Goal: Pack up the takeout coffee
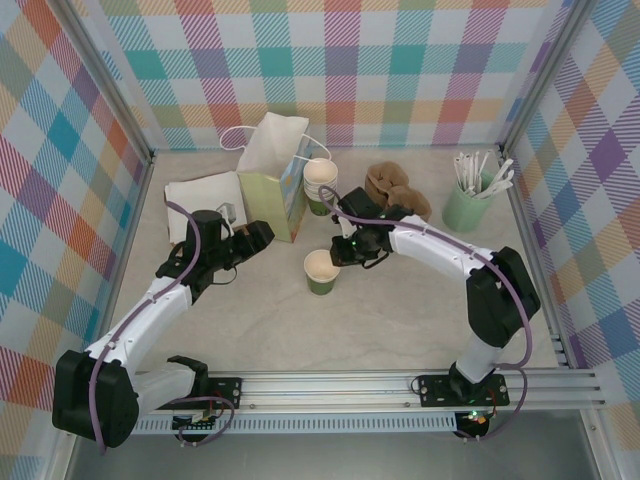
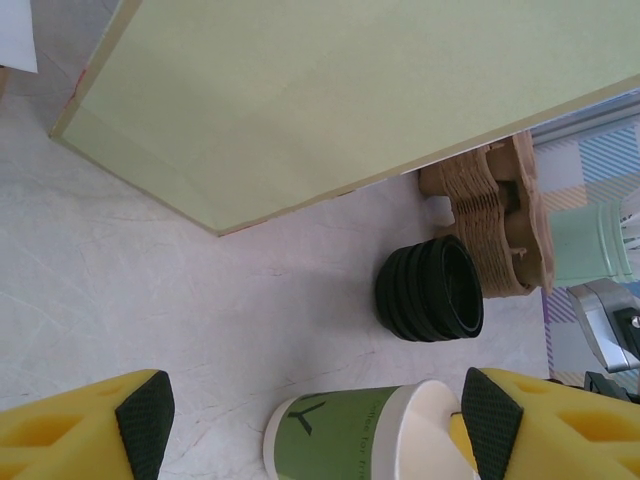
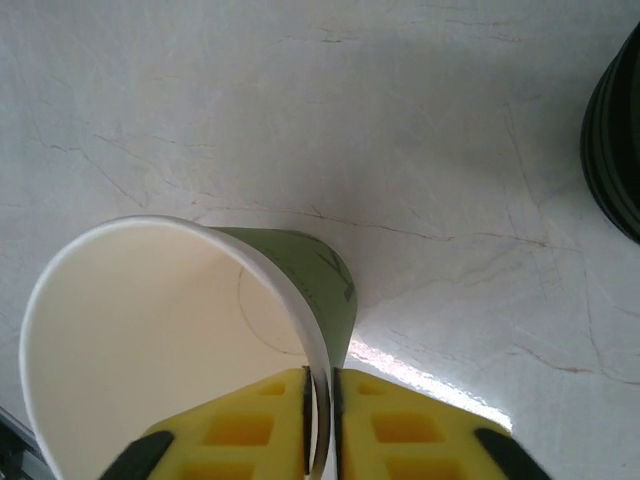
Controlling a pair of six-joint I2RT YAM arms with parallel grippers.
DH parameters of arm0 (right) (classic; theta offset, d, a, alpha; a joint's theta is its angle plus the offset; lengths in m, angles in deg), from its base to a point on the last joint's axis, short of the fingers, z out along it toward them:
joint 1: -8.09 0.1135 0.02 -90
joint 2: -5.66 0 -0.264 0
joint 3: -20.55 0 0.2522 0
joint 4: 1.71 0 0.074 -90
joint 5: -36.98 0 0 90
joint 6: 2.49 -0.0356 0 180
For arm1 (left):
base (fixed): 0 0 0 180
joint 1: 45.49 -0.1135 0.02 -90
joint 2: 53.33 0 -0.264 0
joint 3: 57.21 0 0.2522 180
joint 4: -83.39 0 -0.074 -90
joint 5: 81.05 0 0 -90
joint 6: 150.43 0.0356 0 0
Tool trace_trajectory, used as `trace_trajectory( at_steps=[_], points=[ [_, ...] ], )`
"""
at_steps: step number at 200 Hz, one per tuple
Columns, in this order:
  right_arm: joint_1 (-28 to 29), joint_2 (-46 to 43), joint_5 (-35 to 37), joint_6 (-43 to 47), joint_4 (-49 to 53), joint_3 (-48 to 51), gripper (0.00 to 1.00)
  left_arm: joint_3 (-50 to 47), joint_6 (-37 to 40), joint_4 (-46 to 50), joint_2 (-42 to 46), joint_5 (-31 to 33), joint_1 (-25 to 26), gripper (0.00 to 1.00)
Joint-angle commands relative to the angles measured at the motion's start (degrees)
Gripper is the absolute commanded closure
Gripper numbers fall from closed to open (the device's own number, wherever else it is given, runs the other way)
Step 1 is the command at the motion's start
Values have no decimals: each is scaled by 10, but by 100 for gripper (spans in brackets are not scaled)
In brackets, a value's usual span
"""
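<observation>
The takeout coffee cup (image 1: 322, 271), dark green with a cream rim, stands upright and uncovered in the middle of the table. My right gripper (image 1: 345, 252) is at its right rim. In the right wrist view the yellow fingers (image 3: 320, 420) pinch the cup (image 3: 150, 330) wall, one inside and one outside. A stack of round black lids (image 2: 432, 290) stands upright behind the cup (image 2: 350, 435); its edge also shows at the right wrist view's border (image 3: 615, 150). My left gripper (image 1: 262, 238) stands open near the bag, and the cup stands well beyond its spread fingertips (image 2: 320, 415), untouched.
A pale green paper bag (image 1: 275, 185) with white handles stands at the back left, with white paper (image 1: 205, 200) beside it. A stack of nested cups (image 1: 320, 185), brown cup carriers (image 1: 392, 190) and a mint-green pot of white sticks (image 1: 470, 200) line the back.
</observation>
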Motion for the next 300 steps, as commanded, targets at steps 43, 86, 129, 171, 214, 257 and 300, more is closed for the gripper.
trace_trajectory(
  at_steps=[43,86,129,171,214,257,300],
  points=[
    [3,-32,34,33,65,-57,62,12,1,-11,6,-8,10,21],
    [-23,-41,55,68,102,-88,49,15,-5,-32,16,-19,11,19],
    [-74,-5,31,105,122,-115,35,15,-22,-50,19,-22,11,13],
    [-119,77,-11,122,156,-181,32,14,-27,-57,15,-23,11,11],
    [-122,145,-23,133,172,-242,30,10,-24,-54,11,-20,11,11],
    [-122,196,-33,129,188,-286,33,7,-23,-53,9,-19,11,11],
    [-122,227,-41,123,201,-314,43,7,-20,-52,9,-18,11,11]
  ],
)
